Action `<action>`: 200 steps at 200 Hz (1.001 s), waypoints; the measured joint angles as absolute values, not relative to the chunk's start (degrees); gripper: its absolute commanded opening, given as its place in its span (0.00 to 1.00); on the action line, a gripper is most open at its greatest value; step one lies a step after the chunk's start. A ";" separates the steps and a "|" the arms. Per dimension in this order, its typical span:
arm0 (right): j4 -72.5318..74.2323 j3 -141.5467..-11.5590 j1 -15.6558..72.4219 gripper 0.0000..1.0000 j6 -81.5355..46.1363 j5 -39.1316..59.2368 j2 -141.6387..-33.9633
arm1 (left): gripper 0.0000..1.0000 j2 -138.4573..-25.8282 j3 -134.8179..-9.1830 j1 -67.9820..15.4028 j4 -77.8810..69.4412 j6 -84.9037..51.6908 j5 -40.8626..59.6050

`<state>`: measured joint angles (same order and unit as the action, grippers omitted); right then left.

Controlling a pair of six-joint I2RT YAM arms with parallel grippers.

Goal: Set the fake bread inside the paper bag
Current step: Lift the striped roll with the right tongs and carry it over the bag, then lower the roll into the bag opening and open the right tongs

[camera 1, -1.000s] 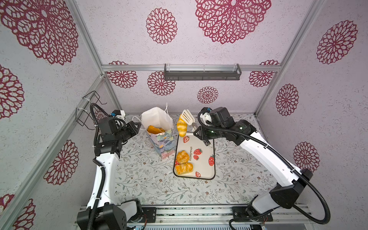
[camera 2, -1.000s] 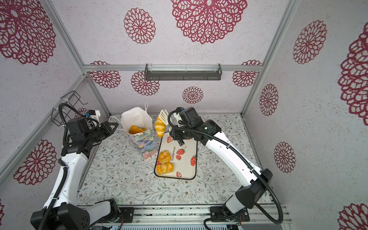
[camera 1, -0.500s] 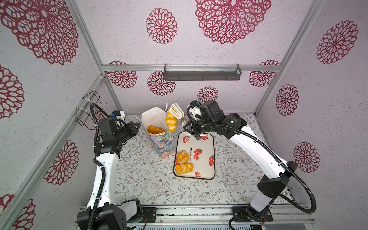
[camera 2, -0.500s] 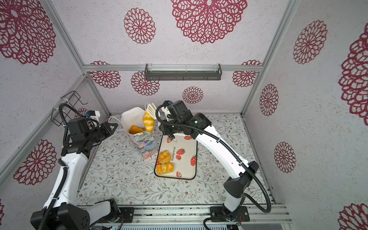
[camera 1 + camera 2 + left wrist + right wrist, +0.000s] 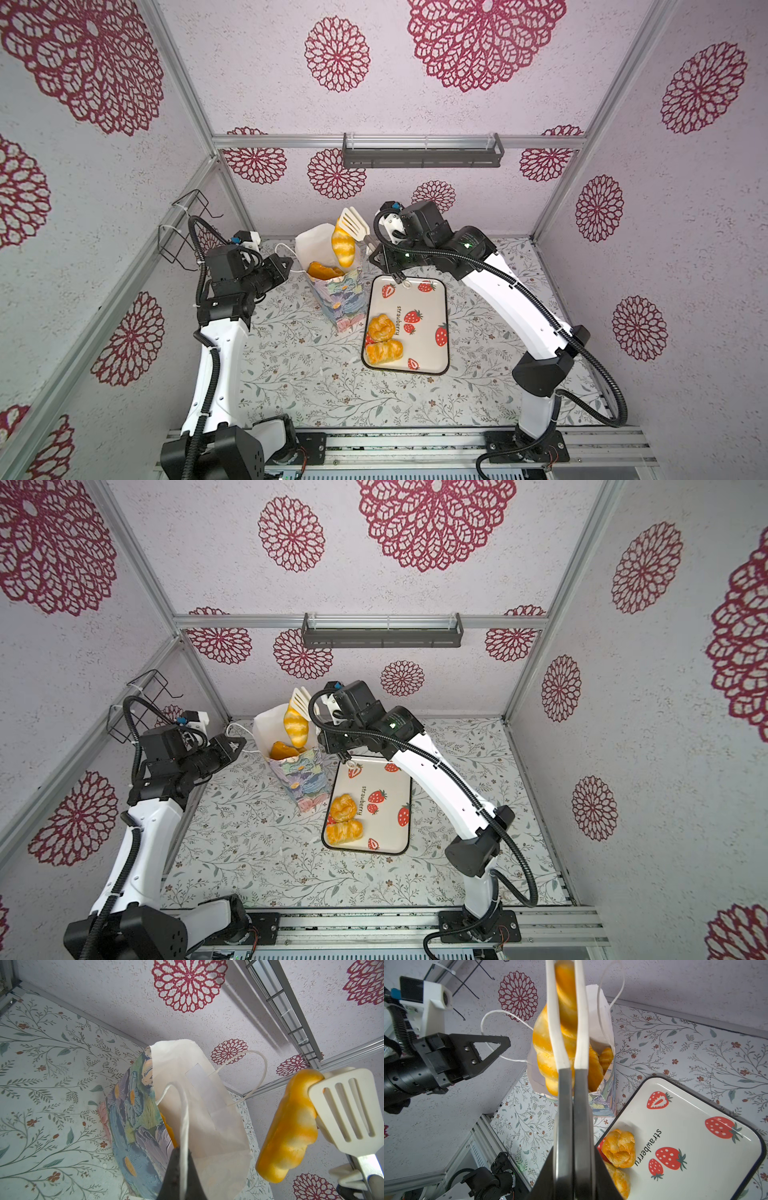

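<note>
The paper bag point(image 5: 338, 295) point(image 5: 301, 779) stands upright left of the tray, mouth open. My left gripper point(image 5: 284, 264) point(image 5: 181, 1153) is shut on the bag's white cord handle point(image 5: 185, 1118). My right gripper point(image 5: 384, 259) point(image 5: 573, 1151) is shut on white slotted tongs point(image 5: 353, 222) point(image 5: 349, 1109). The tongs pinch a long braided piece of fake bread point(image 5: 343, 249) point(image 5: 295, 728) point(image 5: 548, 1043), hanging just over the bag's mouth. More bread point(image 5: 322, 271) point(image 5: 606, 1057) lies inside the bag. Two pastries point(image 5: 381, 326) point(image 5: 384, 351) sit on the tray.
The white strawberry tray point(image 5: 432, 299) lies right of the bag on the floral table. A black wire basket point(image 5: 183, 232) hangs on the left wall and a grey shelf point(image 5: 422, 156) runs along the back wall.
My right arm carried the tongs and braided loaf leftward, from above the tray's far end to over the bag's mouth. The left gripper kept its hold on the handle.
</note>
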<state>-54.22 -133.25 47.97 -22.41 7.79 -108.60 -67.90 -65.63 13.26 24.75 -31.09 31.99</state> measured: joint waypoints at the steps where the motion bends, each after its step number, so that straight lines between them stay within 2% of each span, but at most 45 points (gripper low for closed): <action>1: -54.22 -133.29 47.97 0.15 -22.41 7.81 -108.66 | 0.00 -67.90 -65.63 13.23 24.75 -31.09 31.99; 133: -54.30 -134.43 48.73 0.17 -22.06 9.26 -112.84 | 0.00 -67.90 -65.63 13.28 24.75 -31.11 32.03; 175: -54.33 -134.43 49.56 0.20 -22.04 9.23 -113.27 | 0.00 -67.90 -65.63 13.30 24.73 -31.11 32.03; 200: -54.33 -134.41 49.78 0.26 -22.06 9.23 -113.58 | 0.00 -67.90 -65.63 13.30 24.73 -31.11 32.05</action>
